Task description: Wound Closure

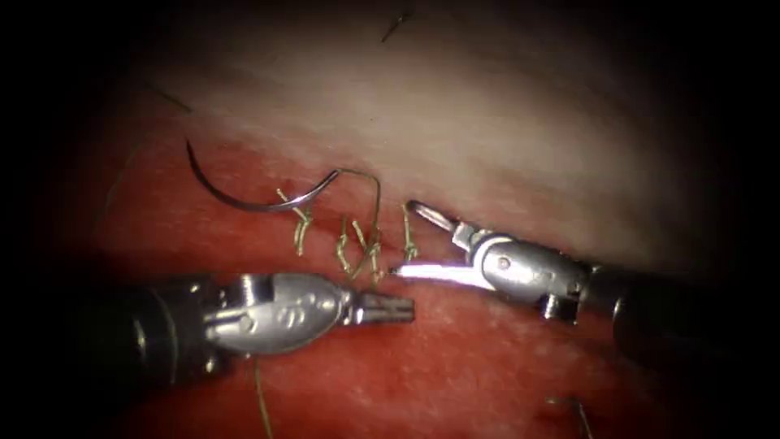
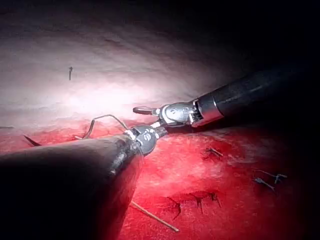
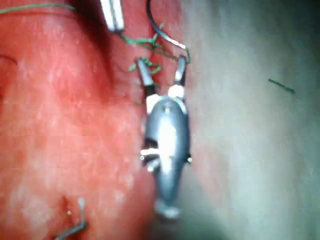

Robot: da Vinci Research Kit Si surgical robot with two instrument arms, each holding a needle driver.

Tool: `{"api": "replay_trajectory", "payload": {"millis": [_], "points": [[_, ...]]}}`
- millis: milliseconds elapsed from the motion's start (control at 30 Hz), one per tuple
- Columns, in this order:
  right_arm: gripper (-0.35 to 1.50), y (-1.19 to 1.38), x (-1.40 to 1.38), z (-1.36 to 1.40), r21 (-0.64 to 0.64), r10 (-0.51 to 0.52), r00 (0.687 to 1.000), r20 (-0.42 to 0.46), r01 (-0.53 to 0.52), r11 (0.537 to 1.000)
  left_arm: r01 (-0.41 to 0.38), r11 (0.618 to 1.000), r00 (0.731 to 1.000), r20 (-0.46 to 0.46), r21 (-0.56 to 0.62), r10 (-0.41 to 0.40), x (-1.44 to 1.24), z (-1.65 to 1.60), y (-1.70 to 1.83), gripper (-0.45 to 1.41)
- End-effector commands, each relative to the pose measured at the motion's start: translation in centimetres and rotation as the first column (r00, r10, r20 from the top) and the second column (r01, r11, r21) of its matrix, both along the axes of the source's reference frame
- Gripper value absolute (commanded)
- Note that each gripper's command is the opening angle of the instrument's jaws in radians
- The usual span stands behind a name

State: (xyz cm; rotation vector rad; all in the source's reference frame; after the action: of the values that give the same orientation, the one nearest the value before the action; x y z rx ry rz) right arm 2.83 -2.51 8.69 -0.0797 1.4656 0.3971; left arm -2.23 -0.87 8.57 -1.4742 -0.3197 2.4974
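Needle point(image 1: 244, 199) lying loose on tissue point(image 1: 504, 122), far left; stiff, slippery (best gripped mid-curve). Right tool point(image 1: 406, 237) open, empty; left tool point(image 1: 390, 309) closed, apparently empty.

Both tools are bright, polished metal on matt black shafts: the left arm's tool point(image 1: 382, 309) and the right arm's tool point(image 1: 410, 240). The thin curved dark steel needle point(image 1: 244, 199) gleams. The fine yellow-green thread point(image 1: 366, 244) looks fibrous. The tissue point(image 1: 487, 366) is wet, glossy red, finely mottled.
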Motion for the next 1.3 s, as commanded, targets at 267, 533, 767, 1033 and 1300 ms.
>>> {"api": "replay_trajectory", "payload": {"millis": [267,533,767,1033,1300], "points": [[1.4,0.15,-0.19,-0.03,-0.008,0.008,1.0,0.016,-0.008,1.0,0.012,1.0,1.0,0.002,0.007,-0.012,0.66,-0.12,0.28,-0.45],[1.38,0.13,-0.14,0.01,-0.011,0.013,1.0,0.02,-0.013,1.0,0.057,0.998,0.996,-0.066,-0.013,-0.058,1.39,0.59,0.47,-0.45],[1.38,0.09,-0.03,0.09,-0.02,0.018,0.999,0.028,-0.018,1.0,0.082,0.995,0.983,-0.167,0.052,-0.072,1.73,1.43,0.28,-0.45],[1.36,0.08,-0.03,0.12,-0.021,0.027,0.999,0.038,-0.026,0.999,0.027,0.976,0.929,-0.365,0.217,0.055,2.01,1.86,0.02,-0.45],[1.36,0.08,-0.03,0.13,-0.021,0.029,0.999,0.04,-0.028,0.999,0.057,0.959,0.857,-0.507,0.278,0.096,2.53,1.89,0.06,0.66]]}}
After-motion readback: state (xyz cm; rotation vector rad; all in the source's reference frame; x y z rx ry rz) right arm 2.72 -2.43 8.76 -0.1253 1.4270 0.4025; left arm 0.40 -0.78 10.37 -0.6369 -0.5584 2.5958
